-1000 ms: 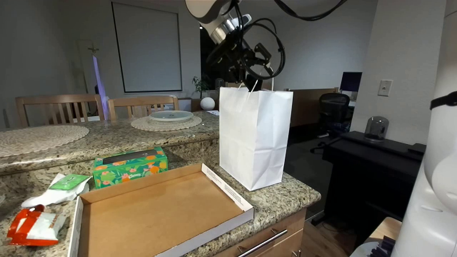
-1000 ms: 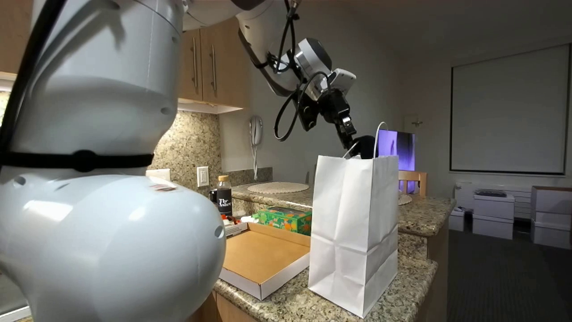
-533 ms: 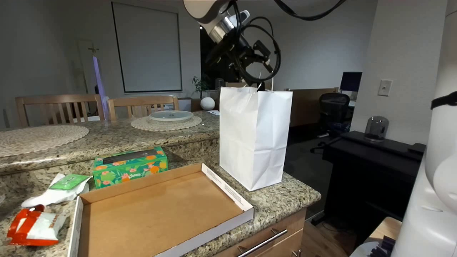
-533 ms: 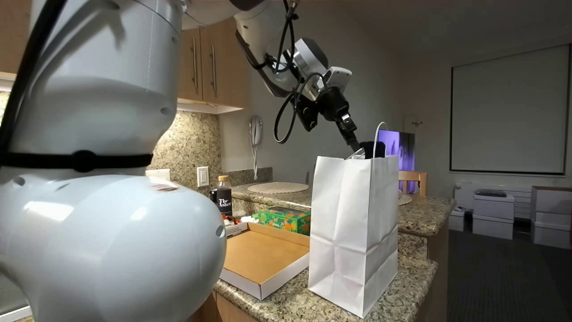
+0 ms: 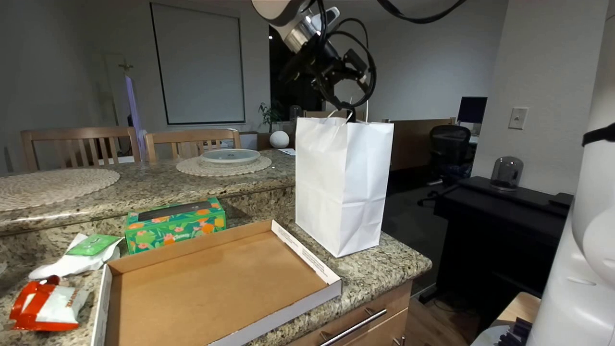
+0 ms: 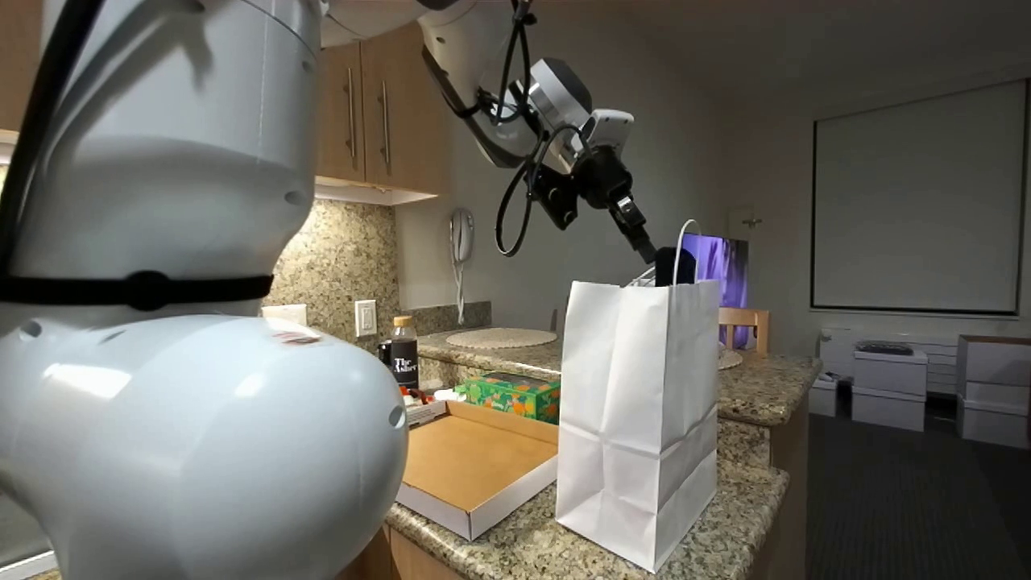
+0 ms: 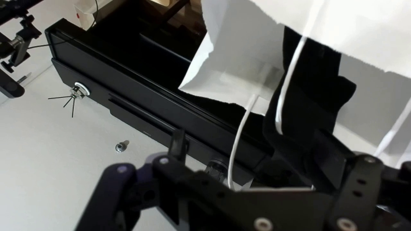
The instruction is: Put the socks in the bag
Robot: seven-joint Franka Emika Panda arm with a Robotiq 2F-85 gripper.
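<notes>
one black sock (image 7: 316, 80) hangs partly inside the white bag (image 6: 636, 423), seemingly against one side of the wide-spread hand (image 7: 252, 141), so its full drop looks yet to come (whether others lie inside, i can't tell).

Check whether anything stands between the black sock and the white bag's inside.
The wrist view shows one handle crossing over the sock, a possible snag; nothing else visible bars it, and it already reaches partly inside the bag.
</notes>
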